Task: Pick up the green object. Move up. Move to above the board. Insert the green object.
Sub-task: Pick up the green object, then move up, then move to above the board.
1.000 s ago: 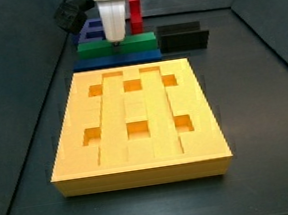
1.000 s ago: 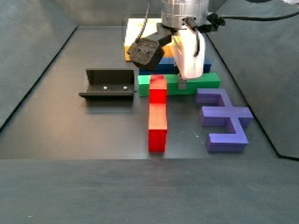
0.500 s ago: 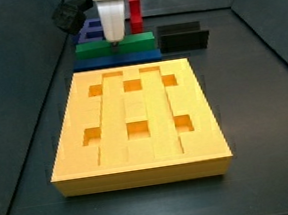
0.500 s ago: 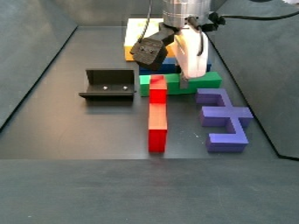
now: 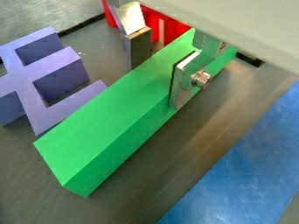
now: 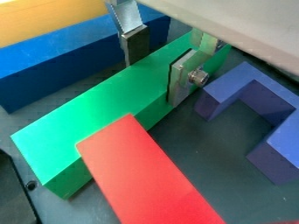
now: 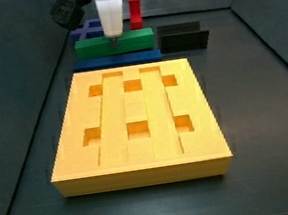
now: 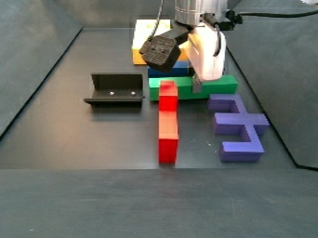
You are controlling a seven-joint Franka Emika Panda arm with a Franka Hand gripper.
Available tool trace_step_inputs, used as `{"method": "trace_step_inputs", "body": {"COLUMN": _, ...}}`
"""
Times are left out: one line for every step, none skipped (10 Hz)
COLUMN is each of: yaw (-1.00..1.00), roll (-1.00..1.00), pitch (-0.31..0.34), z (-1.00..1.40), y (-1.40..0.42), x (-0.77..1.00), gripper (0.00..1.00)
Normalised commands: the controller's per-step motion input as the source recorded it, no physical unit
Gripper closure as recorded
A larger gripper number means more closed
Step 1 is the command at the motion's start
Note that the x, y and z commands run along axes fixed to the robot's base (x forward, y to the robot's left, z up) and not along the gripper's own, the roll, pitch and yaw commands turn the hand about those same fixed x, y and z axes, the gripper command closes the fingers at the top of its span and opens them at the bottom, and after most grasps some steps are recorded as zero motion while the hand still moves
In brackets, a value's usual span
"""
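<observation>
Straddling the green bar (image 5: 122, 109), my pincer (image 5: 163, 57) has a finger on each long side, apparently pressed against it. The bar is held just above the table beyond the yellow board (image 7: 137, 121), between a blue slab (image 6: 59, 52) and a red bar (image 8: 166, 116).

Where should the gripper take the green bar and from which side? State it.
Take the green object across its narrow width near mid-length, coming straight down from above. It is held just above the floor with long parallel side faces, which suit flat pads. The gripper already straddles it this way, one finger on each long side. The blue slab lies close along one side, so clearance there looks tight.
</observation>
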Motion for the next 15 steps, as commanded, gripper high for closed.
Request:
{"method": "trace_step_inputs", "body": {"yaw": 0.0, "roll": 0.0, "pitch": 0.0, "z": 0.0, "y": 0.0, "x": 0.0, "gripper": 1.0}}
{"method": "trace_step_inputs", "body": {"yaw": 0.0, "roll": 0.0, "pitch": 0.0, "z": 0.0, "y": 0.0, "x": 0.0, "gripper": 1.0}}
{"method": "trace_step_inputs", "body": {"yaw": 0.0, "roll": 0.0, "pitch": 0.0, "z": 0.0, "y": 0.0, "x": 0.0, "gripper": 1.0}}
{"method": "trace_step_inputs", "body": {"yaw": 0.0, "roll": 0.0, "pitch": 0.0, "z": 0.0, "y": 0.0, "x": 0.0, "gripper": 1.0}}
{"method": "trace_step_inputs", "body": {"yaw": 0.0, "roll": 0.0, "pitch": 0.0, "z": 0.0, "y": 0.0, "x": 0.0, "gripper": 1.0}}
{"method": "trace_step_inputs", "body": {"yaw": 0.0, "roll": 0.0, "pitch": 0.0, "z": 0.83, "y": 0.0, "x": 0.0, "gripper": 1.0}}
{"method": "trace_step_inputs", "body": {"yaw": 0.01, "roll": 0.0, "pitch": 0.026, "z": 0.79, "y": -0.01, "x": -0.03, "gripper": 1.0}}
{"method": "trace_step_inputs", "body": {"yaw": 0.01, "roll": 0.0, "pitch": 0.052, "z": 0.57, "y": -0.02, "x": -0.05, "gripper": 1.0}}
{"method": "trace_step_inputs", "body": {"yaw": 0.0, "roll": 0.01, "pitch": 0.021, "z": 0.2, "y": 0.0, "x": 0.01, "gripper": 1.0}}
{"method": "trace_step_inputs", "body": {"yaw": 0.0, "roll": 0.0, "pitch": 0.0, "z": 1.4, "y": 0.0, "x": 0.0, "gripper": 1.0}}
{"method": "trace_step_inputs", "body": {"yaw": 0.0, "roll": 0.0, "pitch": 0.031, "z": 1.4, "y": 0.0, "x": -0.03, "gripper": 1.0}}
{"method": "trace_step_inputs", "body": {"yaw": -0.01, "roll": 0.0, "pitch": 0.03, "z": 1.4, "y": 0.0, "x": -0.05, "gripper": 1.0}}
{"method": "trace_step_inputs", "body": {"yaw": -0.01, "roll": 0.0, "pitch": 0.007, "z": 1.4, "y": 0.0, "x": 0.01, "gripper": 1.0}}
{"method": "trace_step_inputs", "body": {"yaw": 0.0, "roll": 0.0, "pitch": 0.039, "z": 1.4, "y": 0.0, "x": 0.02, "gripper": 1.0}}
{"method": "trace_step_inputs", "body": {"yaw": -0.01, "roll": 0.0, "pitch": 0.075, "z": 1.4, "y": 0.0, "x": 0.0, "gripper": 1.0}}
